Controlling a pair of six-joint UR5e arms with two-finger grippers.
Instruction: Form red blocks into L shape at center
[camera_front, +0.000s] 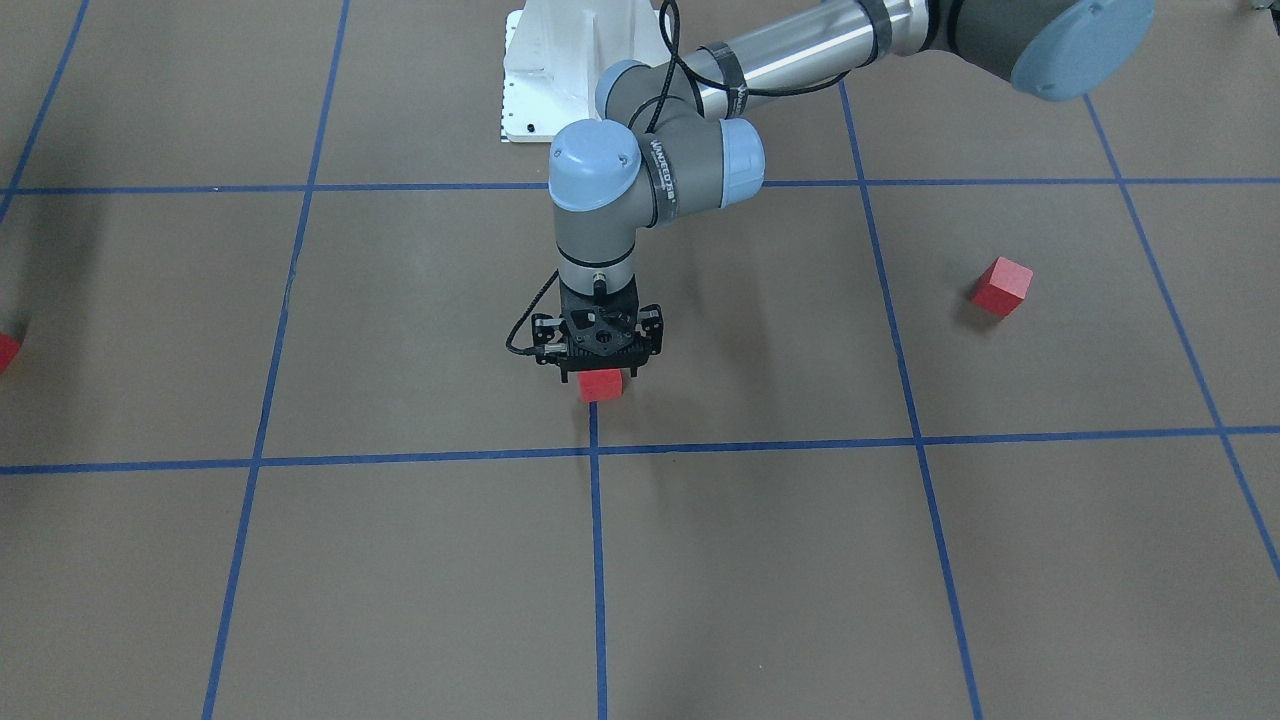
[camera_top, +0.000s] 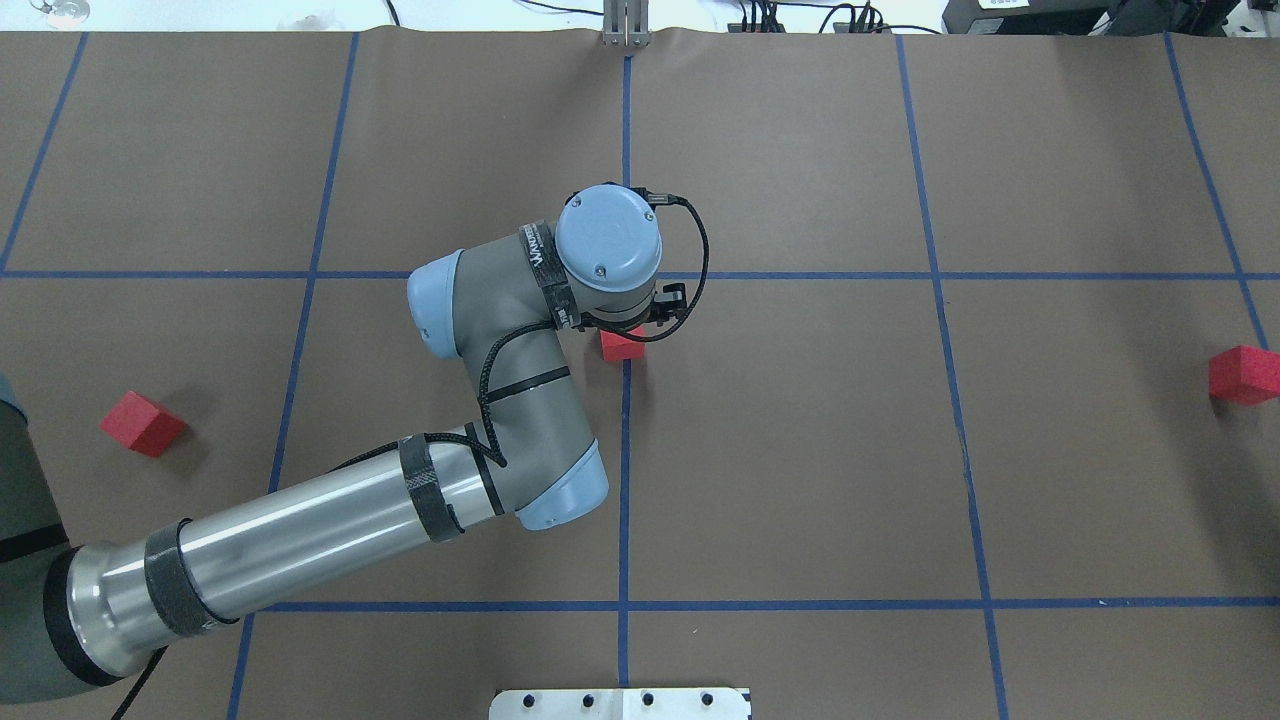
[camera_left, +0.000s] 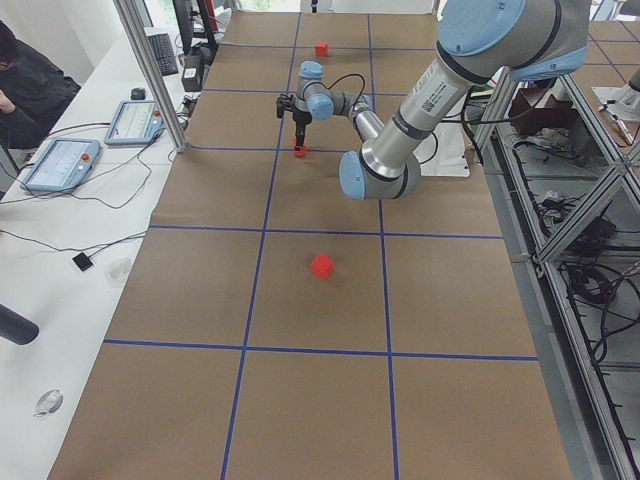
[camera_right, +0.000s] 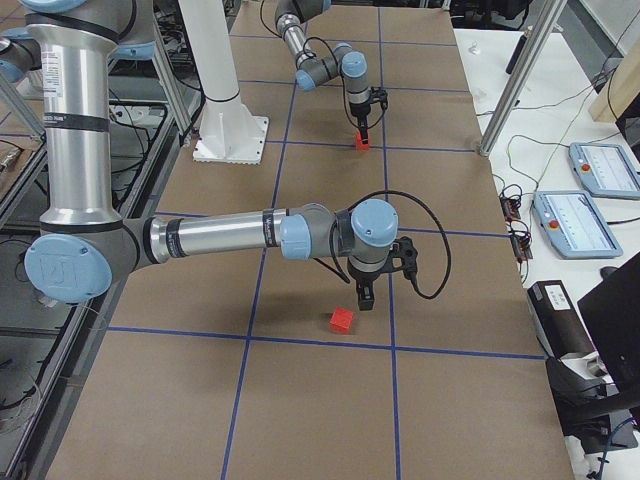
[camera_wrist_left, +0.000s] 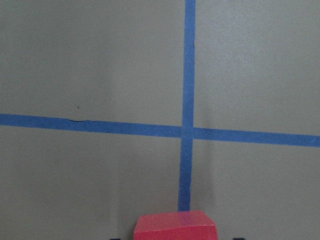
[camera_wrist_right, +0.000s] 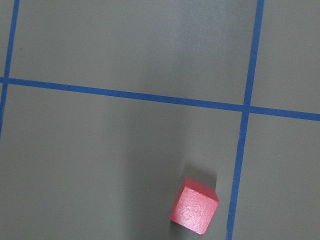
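Three red blocks show. One red block (camera_front: 600, 384) (camera_top: 620, 346) sits on the brown floor on a blue tape line, just short of the middle crossing (camera_front: 595, 450) (camera_wrist_left: 186, 132). My left gripper (camera_front: 598, 376) points straight down over it, jaws on either side with small gaps, so it looks open. The block fills the bottom edge of the left wrist view (camera_wrist_left: 175, 226). A second block (camera_front: 1001, 286) (camera_top: 144, 423) lies apart on my left. The third (camera_top: 1243, 375) (camera_wrist_right: 195, 212) lies far right, below my raised right gripper (camera_right: 365, 298); I cannot tell whether that gripper is open or shut.
The white robot base (camera_front: 560, 70) (camera_top: 620, 703) stands at my edge of the floor. Blue tape lines mark large squares. Tablets and cables (camera_right: 590, 190) lie on the side benches beyond the brown sheet. A person (camera_left: 20, 90) sits off the far side.
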